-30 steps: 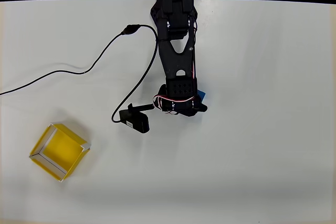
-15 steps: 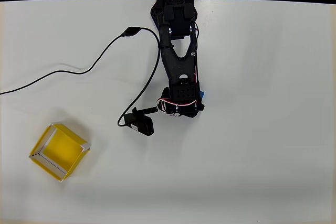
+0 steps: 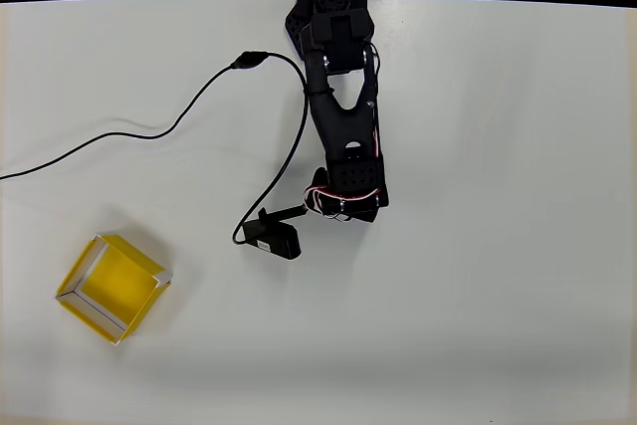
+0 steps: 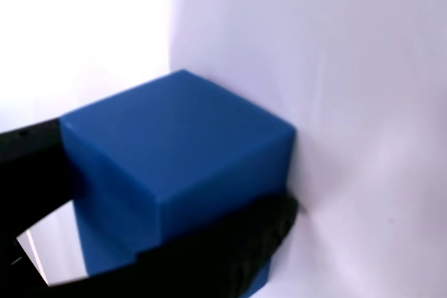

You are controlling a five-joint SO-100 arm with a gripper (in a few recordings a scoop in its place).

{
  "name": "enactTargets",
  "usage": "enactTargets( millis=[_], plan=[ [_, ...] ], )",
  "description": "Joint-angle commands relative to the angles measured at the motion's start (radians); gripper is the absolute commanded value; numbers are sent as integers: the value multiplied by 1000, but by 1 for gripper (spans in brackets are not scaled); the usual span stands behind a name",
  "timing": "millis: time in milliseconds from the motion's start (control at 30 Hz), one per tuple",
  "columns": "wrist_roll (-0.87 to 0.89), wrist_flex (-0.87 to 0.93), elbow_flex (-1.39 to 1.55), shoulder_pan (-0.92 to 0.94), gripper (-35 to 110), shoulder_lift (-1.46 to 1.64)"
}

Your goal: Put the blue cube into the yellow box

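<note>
Jaws clamped on cube [image 4: 174, 165], gripper [image 4: 150, 239] mid-table; grasp looks done, carry to far-off box [image 3: 112, 288] not yet made.

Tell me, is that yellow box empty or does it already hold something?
Empty. The overhead view shows the yellow box with a bare floor; the blue cube sits between the tool's fingers.

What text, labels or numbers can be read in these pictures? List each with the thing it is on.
None can be read.
Cube: plain blue faces, no marking.
Box: plain yellow walls with white rims, no lettering.
Arm: black, with no legible label in the overhead view.
</note>
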Motion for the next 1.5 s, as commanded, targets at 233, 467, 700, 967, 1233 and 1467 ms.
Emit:
enactTargets(
  millis=[233,467,700,967,1233,1467],
  plan=[
    [-61,-9,-46,17,20,132],
    [-199,-3,-183,140,19,273],
    [-344,-71,-322,344,19,314],
    [-425,-160,-586,557,19,173],
    [-468,-178,-847,703,19,-12],
    [-474,-227,-1015,798,19,-163]
  ],
)
